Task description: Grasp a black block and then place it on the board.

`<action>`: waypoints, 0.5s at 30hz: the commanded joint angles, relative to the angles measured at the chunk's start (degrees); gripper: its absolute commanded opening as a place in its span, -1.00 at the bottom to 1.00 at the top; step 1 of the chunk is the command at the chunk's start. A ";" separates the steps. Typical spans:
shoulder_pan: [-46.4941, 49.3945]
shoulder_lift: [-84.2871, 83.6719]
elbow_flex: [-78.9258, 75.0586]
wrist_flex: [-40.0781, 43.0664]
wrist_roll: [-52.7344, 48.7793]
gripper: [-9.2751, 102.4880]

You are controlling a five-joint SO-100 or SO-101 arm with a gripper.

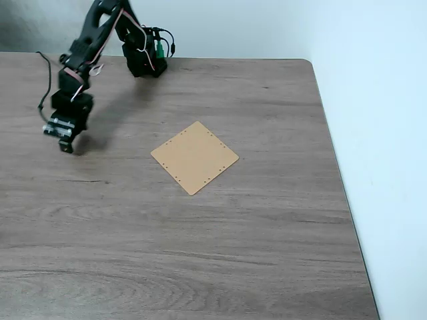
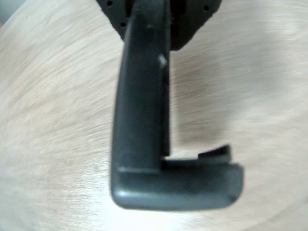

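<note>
Your black two-finger gripper at the frame's left is closed, away from the thin tan square board mid-counter; whether it holds the black block, I cannot tell.

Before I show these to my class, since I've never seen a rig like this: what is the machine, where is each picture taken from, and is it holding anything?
It is a small black robot arm on a wood-grain table. The fixed view looks down at the table from above and in front. The arm's gripper hangs low at that view's left, apart from the tan square board lying flat mid-table. The blurred wrist view rides on the arm, showing its dark jaws close up over the tabletop. They look closed together; whether they hold the black block, I cannot tell.
</note>
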 commanded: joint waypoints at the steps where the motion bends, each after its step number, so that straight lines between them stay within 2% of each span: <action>1: -4.57 8.53 0.88 2.46 9.14 -0.83; 10: -21.88 19.25 2.55 7.29 38.85 -0.83; 15: -31.55 19.51 1.05 7.56 50.01 -0.83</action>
